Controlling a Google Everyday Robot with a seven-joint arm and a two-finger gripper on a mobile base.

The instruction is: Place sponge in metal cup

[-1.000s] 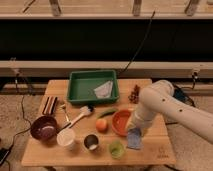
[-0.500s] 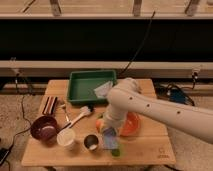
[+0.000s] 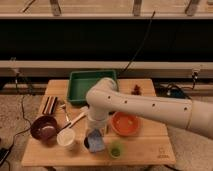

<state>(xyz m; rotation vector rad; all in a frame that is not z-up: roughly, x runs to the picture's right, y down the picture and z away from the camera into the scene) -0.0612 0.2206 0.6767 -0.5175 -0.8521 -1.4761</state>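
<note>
Sponge (image 3: 96, 141) now sits tilted over the metal cup (image 3: 89, 144), mostly hiding it; 0.5 s ago it was right of the cup. End effector (image 3: 95, 131) directly above, grip state: cannot tell. Judgement: placement nearly done, whether release has begun unclear.

The pincer (image 3: 96, 134) and sponge (image 3: 96, 142) mostly hide the metal cup (image 3: 86, 143).

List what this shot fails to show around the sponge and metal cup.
- Metal cup: mostly covered by the sponge; only a dark rim shows.
- Pincer: above the sponge, hidden by the arm's wrist.
- Green tray: front right part blocked by the arm.
</note>
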